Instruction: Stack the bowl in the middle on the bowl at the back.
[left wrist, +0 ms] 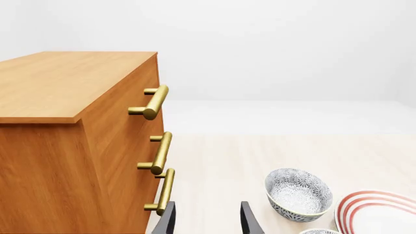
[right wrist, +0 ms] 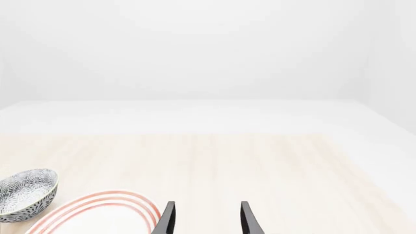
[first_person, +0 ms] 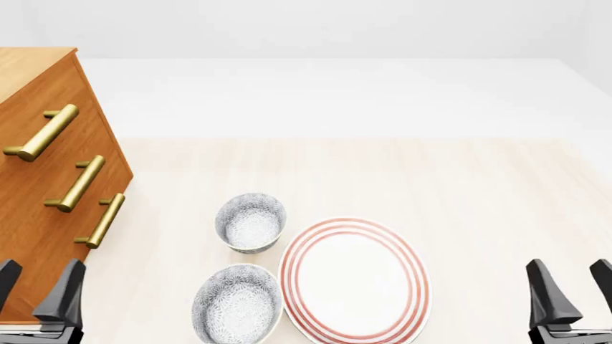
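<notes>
Hanging low at the near corners of the table, both pincers stand with their dark fingers spread and nothing between them: the left gripper [first_person: 36, 290] just beside the foot of the wooden drawer chest [first_person: 48, 179], the right gripper [first_person: 572, 290] well apart from everything on bare tabletop [first_person: 478, 193].

The left wrist view shows the left gripper [left wrist: 206, 219] and the chest [left wrist: 71, 146] together, its three brass handles [left wrist: 159, 153] close alongside the fingers; it also catches the bowl at the back [left wrist: 299, 194] upright on the wood, the red-ringed plate [left wrist: 380, 212] at its side, and a sliver of the bowl in the middle [left wrist: 322, 231] at the picture's edge. The right wrist view shows the right gripper [right wrist: 206, 219] facing open wood, with the plate [right wrist: 97, 214] and the back bowl [right wrist: 26, 194] off to one side.

The front view alone lays out the whole arrangement: the bowl in the middle [first_person: 237, 304] sits nearer the arms, its rim touching or almost touching the plate [first_person: 354, 281], and the bowl at the back [first_person: 251, 222] stands just beyond it. Right of the plate the table lies open to its far edge.
</notes>
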Controlling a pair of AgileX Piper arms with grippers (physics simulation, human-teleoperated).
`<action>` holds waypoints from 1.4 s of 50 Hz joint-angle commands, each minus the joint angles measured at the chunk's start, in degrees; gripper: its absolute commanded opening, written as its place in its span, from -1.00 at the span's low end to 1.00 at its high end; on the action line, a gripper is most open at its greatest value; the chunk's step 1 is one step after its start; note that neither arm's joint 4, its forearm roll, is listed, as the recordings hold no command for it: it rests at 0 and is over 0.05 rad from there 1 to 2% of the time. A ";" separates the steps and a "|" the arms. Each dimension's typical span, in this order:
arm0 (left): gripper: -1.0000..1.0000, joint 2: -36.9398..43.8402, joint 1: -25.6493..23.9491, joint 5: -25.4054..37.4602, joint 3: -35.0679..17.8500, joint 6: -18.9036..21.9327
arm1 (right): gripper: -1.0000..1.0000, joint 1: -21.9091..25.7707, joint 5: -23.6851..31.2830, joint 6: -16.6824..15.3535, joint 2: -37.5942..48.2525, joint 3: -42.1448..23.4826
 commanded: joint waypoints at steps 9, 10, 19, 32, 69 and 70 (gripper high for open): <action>1.00 0.19 0.50 0.31 -0.28 0.03 | 1.00 -0.16 -1.20 1.21 2.25 -0.06; 1.00 0.29 0.24 0.35 -0.33 -0.02 | 1.00 -0.17 -1.24 1.06 2.13 -0.10; 1.00 1.87 1.98 2.31 -2.95 -0.91 | 1.00 -0.53 -0.55 0.67 1.46 -0.35; 1.00 8.49 -7.00 11.30 -15.49 0.54 | 1.00 -0.20 0.87 0.55 -0.54 -1.15; 1.00 38.87 -24.14 33.14 -31.19 -7.95 | 1.00 1.55 0.38 -0.26 -0.56 -1.12; 1.00 39.29 -24.51 33.23 -31.17 -7.34 | 1.00 1.52 0.40 -0.23 -0.56 -1.12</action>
